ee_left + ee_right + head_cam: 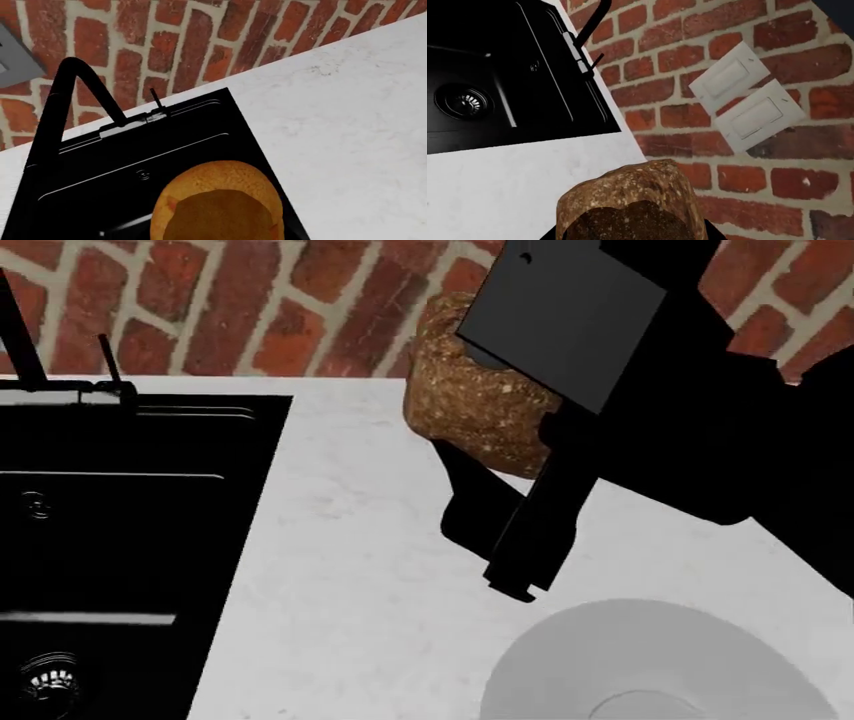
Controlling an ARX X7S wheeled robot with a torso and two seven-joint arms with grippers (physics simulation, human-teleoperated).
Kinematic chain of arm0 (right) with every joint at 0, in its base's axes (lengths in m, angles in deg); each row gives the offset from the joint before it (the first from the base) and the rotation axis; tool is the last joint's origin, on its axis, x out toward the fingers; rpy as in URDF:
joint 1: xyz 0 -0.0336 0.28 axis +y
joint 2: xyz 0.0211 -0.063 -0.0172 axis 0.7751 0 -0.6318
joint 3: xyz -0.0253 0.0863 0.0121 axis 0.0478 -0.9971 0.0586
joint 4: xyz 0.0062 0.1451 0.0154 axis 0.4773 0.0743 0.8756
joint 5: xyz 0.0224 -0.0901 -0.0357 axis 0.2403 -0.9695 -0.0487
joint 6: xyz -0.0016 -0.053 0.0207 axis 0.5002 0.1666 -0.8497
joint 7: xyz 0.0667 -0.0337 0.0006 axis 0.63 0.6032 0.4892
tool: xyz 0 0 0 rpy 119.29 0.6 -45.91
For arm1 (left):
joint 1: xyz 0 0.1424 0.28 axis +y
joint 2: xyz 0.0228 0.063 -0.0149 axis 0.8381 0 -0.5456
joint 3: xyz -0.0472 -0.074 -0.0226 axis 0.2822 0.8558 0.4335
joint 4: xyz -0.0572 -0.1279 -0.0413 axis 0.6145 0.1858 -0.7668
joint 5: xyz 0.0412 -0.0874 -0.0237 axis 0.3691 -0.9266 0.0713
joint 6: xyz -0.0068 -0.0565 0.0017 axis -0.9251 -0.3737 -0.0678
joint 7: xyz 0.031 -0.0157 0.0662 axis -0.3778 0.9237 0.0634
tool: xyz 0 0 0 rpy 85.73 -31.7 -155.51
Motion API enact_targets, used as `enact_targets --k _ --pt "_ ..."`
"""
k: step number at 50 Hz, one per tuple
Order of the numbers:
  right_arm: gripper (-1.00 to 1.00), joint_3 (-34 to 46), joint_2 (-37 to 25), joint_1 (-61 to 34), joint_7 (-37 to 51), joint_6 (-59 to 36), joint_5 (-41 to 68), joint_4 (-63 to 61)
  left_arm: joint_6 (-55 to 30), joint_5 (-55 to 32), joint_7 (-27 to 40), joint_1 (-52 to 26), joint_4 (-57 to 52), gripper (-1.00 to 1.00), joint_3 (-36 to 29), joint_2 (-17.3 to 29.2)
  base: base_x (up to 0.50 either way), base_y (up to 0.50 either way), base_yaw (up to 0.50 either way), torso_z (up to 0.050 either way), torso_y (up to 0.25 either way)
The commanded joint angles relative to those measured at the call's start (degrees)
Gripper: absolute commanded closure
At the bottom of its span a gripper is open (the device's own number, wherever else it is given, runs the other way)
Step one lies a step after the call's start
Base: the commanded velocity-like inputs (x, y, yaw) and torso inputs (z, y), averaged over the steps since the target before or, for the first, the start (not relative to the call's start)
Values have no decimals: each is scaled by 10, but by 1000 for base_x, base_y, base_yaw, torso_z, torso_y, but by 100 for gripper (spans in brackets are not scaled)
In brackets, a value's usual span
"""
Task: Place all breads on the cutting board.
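Observation:
The smooth golden-orange roll (217,200) fills the space at my left gripper (217,236). It hangs above the black sink, and the fingers themselves are hidden behind it. The dark brown lumpy roll (478,405) is held up above the white counter, near the brick wall, by my right gripper (461,472). In the right wrist view the same roll (627,210) sits between black fingers (710,235) at either side. The cutting board is out of view. My left arm does not show in the head view.
A black sink (134,500) with a black faucet (73,90) is set into the white counter (360,570) at the left. A pale grey-white plate (641,665) lies at the front right. The brick wall carries two white switch plates (747,100).

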Motion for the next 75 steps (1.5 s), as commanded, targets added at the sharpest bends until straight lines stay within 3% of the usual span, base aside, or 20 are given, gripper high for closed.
enact_targets --k 1,75 --pt "100 1 -2 10 -12 11 -9 -3 10 9 -7 3 -4 100 -1 -3 0 500 0 0 0" --pt "100 -9 -2 16 -9 22 -6 0 31 18 -8 -21 -1 100 -27 -1 0 500 0 0 0"
